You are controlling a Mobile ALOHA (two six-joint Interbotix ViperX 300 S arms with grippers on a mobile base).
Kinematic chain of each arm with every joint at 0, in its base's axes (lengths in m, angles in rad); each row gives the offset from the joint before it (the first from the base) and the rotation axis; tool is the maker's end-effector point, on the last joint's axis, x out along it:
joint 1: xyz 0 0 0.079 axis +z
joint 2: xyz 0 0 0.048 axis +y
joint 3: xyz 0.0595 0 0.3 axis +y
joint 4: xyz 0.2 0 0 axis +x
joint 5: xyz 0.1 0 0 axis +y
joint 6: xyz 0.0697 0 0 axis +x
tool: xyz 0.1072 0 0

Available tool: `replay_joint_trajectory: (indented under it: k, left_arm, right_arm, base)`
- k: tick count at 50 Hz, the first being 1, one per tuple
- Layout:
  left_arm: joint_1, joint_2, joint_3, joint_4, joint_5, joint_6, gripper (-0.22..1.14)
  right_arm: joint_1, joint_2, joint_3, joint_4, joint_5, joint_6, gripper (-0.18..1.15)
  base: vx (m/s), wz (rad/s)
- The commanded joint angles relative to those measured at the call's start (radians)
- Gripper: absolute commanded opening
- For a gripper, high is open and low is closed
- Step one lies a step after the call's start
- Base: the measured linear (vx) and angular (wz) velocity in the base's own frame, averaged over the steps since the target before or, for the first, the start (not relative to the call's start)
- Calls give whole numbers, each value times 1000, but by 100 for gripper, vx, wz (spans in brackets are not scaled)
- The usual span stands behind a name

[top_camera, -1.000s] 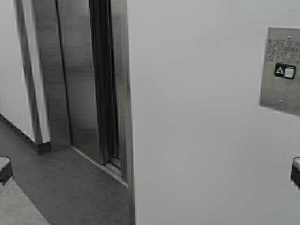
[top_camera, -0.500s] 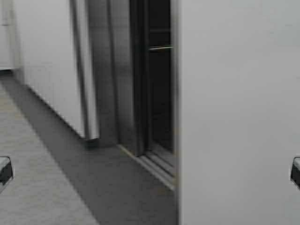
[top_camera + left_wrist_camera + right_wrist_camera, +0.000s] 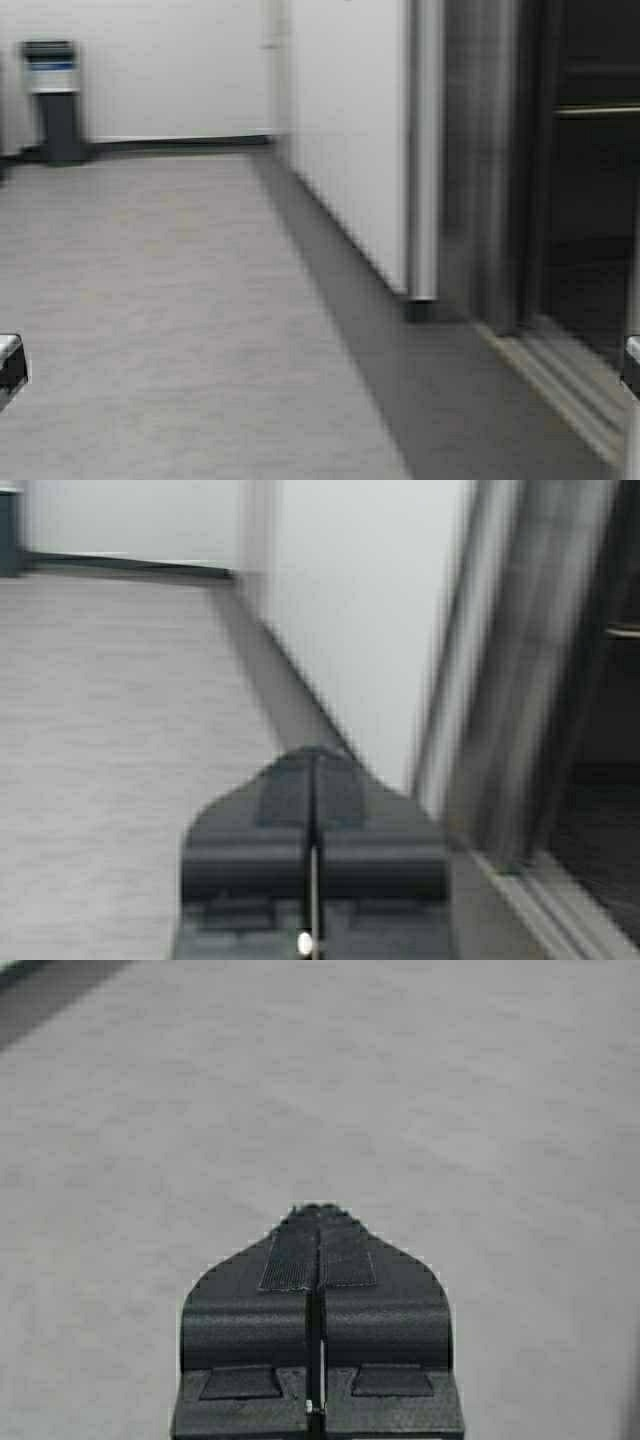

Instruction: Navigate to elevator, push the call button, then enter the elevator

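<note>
While the elevator [image 3: 560, 200] stands at the right edge of the high view, we face mostly down a hallway of grey floor [image 3: 170, 300]. The steel frame [image 3: 425, 150] rises just beside a white wall [image 3: 345, 130], and past it the doorway shows dark, with a horizontal handrail [image 3: 595, 110] inside. A threshold track [image 3: 560, 385] runs along the floor at the opening's foot. A dark baseboard strip follows the wall back to a corner, where the far wall [image 3: 160, 70] closes the corridor. Against that far wall stands a small dark bin [image 3: 55, 95] with a blue band. Between us and it the floor lies open and wide.

We see no call button in any view.

The left gripper [image 3: 313, 780] is pressed fully closed with nothing in it, pointing along the wall toward the frame's base. The right gripper [image 3: 318, 1230] is likewise closed and empty, over bare floor. In the high view, only a small dark part shows at each lower side edge, and we cannot tell what these are.
</note>
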Motion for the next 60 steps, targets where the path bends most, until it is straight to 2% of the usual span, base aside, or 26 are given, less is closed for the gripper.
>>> replay_joint_trajectory:
  k: [1,7,23,36,50,60]
  left_arm:
    - [-2,9,-12,2,-8,-2,2]
    - [0,11,-11,2,-8,-2,2]
    - [0,35,-26,2,-32,3,2]
    - [23,61,-35,2,-49,29,2]
    - [34,339,-181,18,-71,78,2]
    - [32,333,-143,34,-77,72,2]
  right_arm:
    - [-3,-12,-3,2,-9,-3,6]
    - [-15,-20,5,0,3,-3,6]
    - [-155,-48,51,48,32,0,6]
    - [-160,-46,20,51,12,2,6]
    - [-160,-48,6,52,-9,3,6]
    - [-164,-66,20,52,-11,0,6]
  base:
    - [17,57]
    - [20,48]
    - [28,33]
    - [37,16]
    - [40,9]
    - [49,0]
